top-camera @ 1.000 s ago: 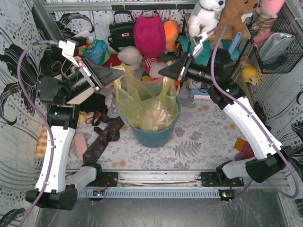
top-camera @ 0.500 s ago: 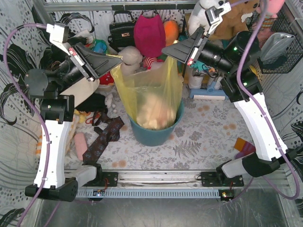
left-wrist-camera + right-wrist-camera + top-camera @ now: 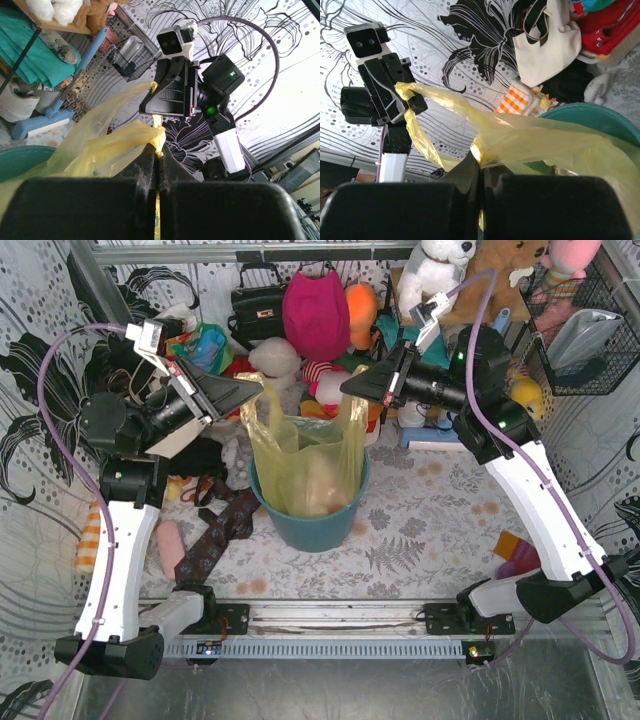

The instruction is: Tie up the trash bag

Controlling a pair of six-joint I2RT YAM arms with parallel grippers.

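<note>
Yellow-green film is stretching between two robot arms as the trash bag (image 3: 305,455) is sitting inside a teal bin (image 3: 310,530), below and between both grippers. The left gripper (image 3: 258,390) is pinching one upper corner of the bag. Its fingers are pressing together, with only a sliver of plastic showing in the seam. In the left wrist view, a twisted yellow ear is bunching just past the fingertips. The right gripper (image 3: 348,392) is clamping the opposite corner the same way, jaws closed on a gathered fold of film.

The two grippers are facing each other across the bag's open mouth, well apart, with the rim sagging between them in a shallow dip. Beneath them the bag's body is drooping into the bin, and a pale crumpled mass (image 3: 312,495) is showing through the plastic near the bottom.

Ahead of the right gripper and beyond the bin, a cream canvas tote (image 3: 545,45) is resting among clutter. Beyond both grippers, stuffed toys (image 3: 435,270) and a magenta pouch-shaped item (image 3: 315,310) are crowding the far side of the table (image 3: 420,530), which is wearing a floral-print cover.
</note>
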